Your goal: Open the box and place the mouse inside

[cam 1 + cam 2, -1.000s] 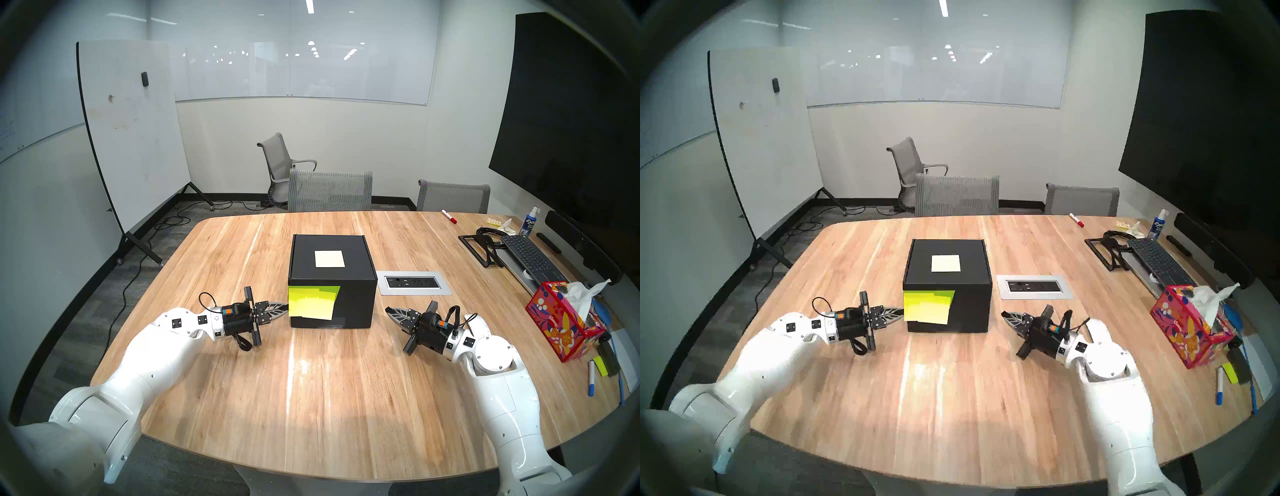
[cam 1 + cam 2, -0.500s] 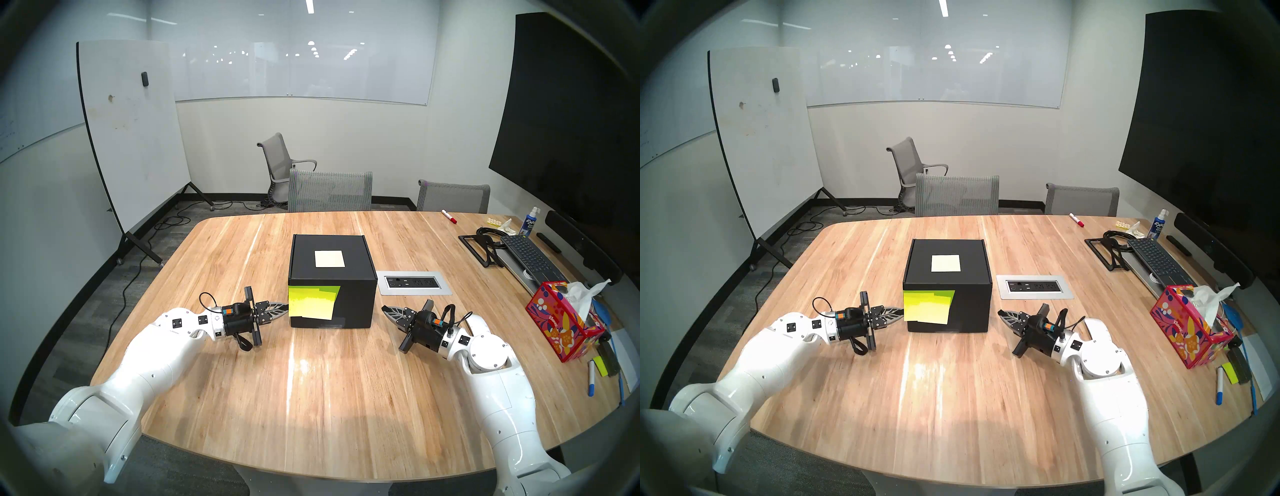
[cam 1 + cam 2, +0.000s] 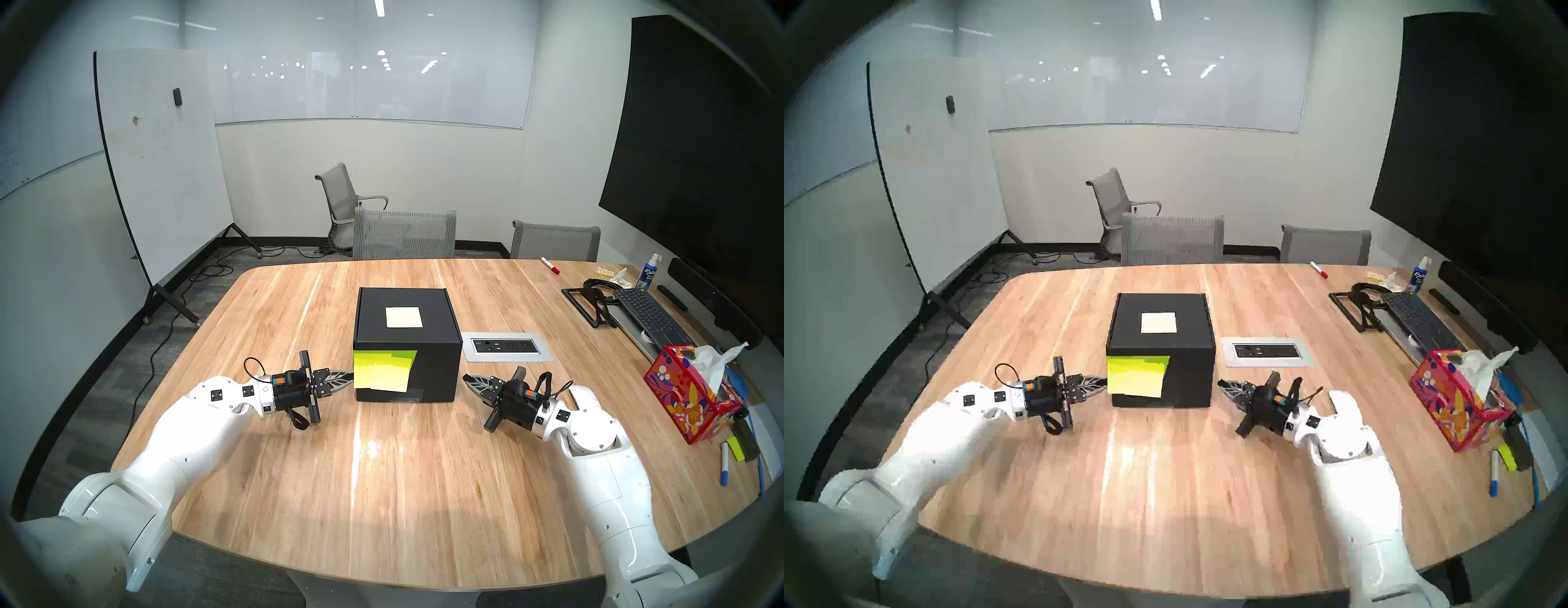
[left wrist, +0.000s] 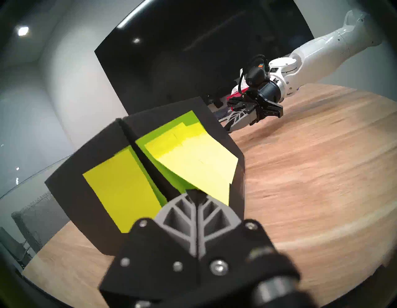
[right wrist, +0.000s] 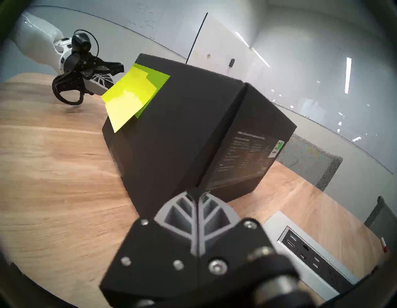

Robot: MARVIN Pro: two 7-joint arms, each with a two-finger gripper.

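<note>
Black box (image 3: pixel 432 369), right gripper (image 3: pixel 465 377) nearer

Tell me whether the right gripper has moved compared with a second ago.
Yes. The right gripper has crept toward the black cardboard box, narrowing the gap; the silver power outlet panel stays put.

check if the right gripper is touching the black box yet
Apart: in the head stereo left view a strip of table shows between the right gripper and the box.
</note>
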